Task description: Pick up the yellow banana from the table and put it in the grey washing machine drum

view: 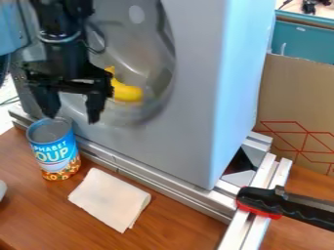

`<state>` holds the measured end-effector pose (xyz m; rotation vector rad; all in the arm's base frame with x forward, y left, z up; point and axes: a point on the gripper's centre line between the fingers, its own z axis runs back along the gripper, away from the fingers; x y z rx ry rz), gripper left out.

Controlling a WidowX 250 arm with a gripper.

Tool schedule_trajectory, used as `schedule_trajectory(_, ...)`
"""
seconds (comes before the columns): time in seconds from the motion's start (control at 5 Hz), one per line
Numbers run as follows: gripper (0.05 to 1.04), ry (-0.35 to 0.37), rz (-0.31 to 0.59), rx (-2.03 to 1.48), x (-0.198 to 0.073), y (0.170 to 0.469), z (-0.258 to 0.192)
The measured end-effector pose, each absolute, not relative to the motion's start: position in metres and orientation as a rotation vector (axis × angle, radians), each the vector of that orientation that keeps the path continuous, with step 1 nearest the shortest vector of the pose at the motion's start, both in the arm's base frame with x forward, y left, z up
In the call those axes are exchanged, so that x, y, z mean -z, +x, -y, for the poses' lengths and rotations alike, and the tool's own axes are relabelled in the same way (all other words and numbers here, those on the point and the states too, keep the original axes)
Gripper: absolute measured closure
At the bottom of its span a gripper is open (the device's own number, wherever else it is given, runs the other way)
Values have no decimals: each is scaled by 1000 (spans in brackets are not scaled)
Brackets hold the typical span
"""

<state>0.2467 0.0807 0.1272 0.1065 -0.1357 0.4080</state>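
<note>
The black gripper [73, 114] hangs at the upper left with its two fingers spread apart and nothing between them. Just below it and a little to the left stands an upright blue soup can [54, 149] on the wooden table. Behind the gripper, to its right, a yellow banana-like object [125, 91] lies inside the round opening of a grey appliance [202, 97], partly hidden by the gripper. A folded white cloth [110, 199] lies flat on the table to the right of the can.
Metal rails [153, 178] run along the appliance's foot. A black and red clamp [284, 205] is fixed at the lower right. Behind stands a cardboard box [295, 105]. A pale object [2, 189] shows at the left edge of the table [39, 215].
</note>
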Motion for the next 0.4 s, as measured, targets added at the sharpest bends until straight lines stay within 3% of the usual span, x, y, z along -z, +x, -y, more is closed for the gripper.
schedule_trajectory(0.4, 83, 193, 26, -195, -114, 232, -50)
